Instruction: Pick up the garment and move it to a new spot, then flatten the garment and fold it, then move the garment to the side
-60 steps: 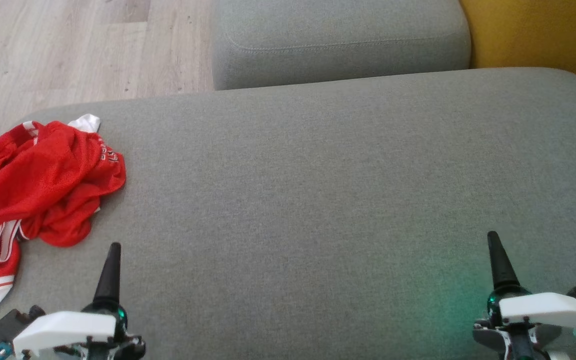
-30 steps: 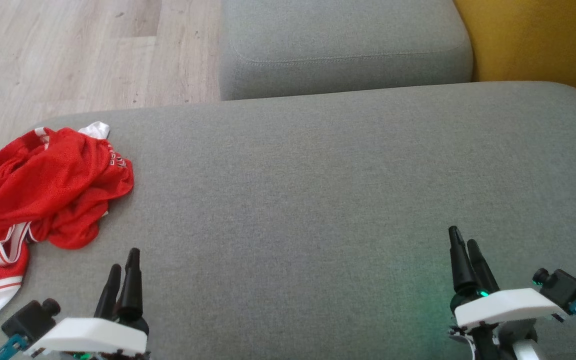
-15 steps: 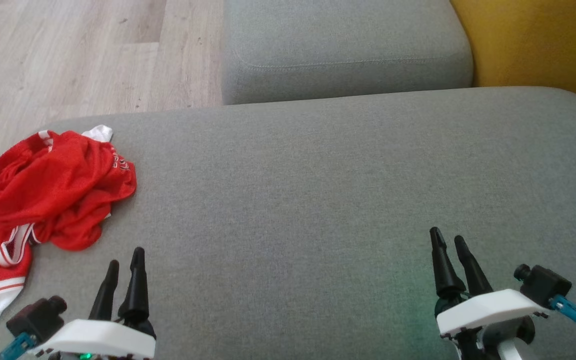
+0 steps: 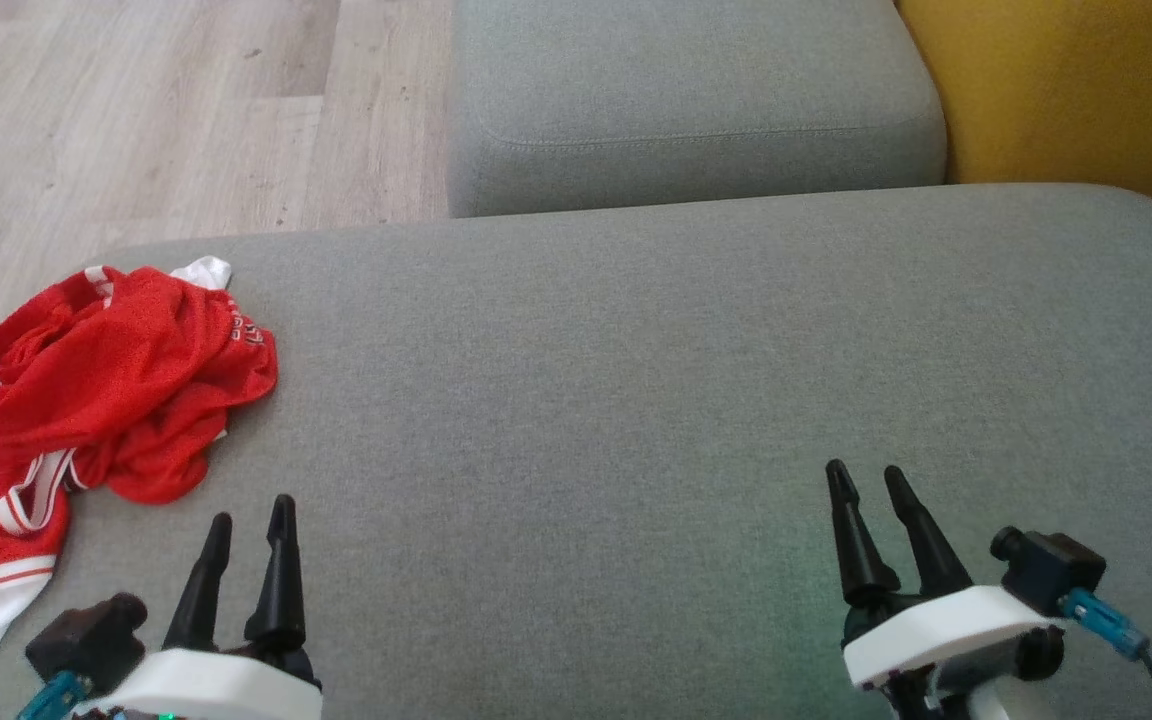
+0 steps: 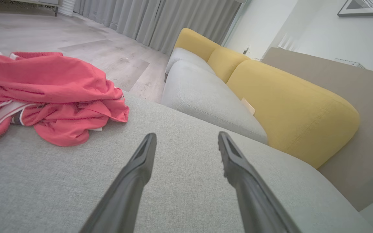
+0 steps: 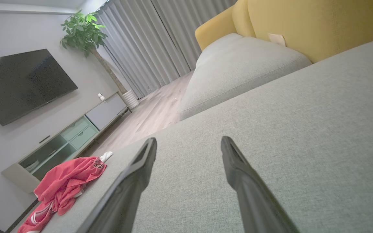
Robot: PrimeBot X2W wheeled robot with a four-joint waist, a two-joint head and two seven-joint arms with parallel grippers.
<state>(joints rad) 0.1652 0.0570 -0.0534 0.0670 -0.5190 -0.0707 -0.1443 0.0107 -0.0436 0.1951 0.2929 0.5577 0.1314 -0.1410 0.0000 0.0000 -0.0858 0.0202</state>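
The grey sofa seat [image 4: 656, 360] takes up most of the head view, wide and bare across its middle and right. Beyond its far edge sits a second grey cushion [image 4: 686, 100], with a yellow backrest [image 4: 1066, 90] past the far right corner and wood floor [image 4: 136, 110] past the far left.

The garment [image 4: 106, 380], a red mesh shirt with white trim, lies crumpled at the seat's left edge. Its lower part spills over that edge near the front-left corner.

The left gripper [image 4: 250, 508] hangs over the seat's front edge, near the shirt but apart from it, fingers spread and holding nothing. The right gripper [image 4: 866, 472] hangs over the front edge toward the right, well apart from the shirt, likewise spread and empty.

The pick-up looks not yet begun. The shirt is bunched in layers, so a shallow pinch may take only one loose fold and leave the rest trailing. The part hanging over the edge could drag the whole heap to the floor if it is nudged leftward. A pinch that digs too deep could catch the soft seat as well as the shirt.
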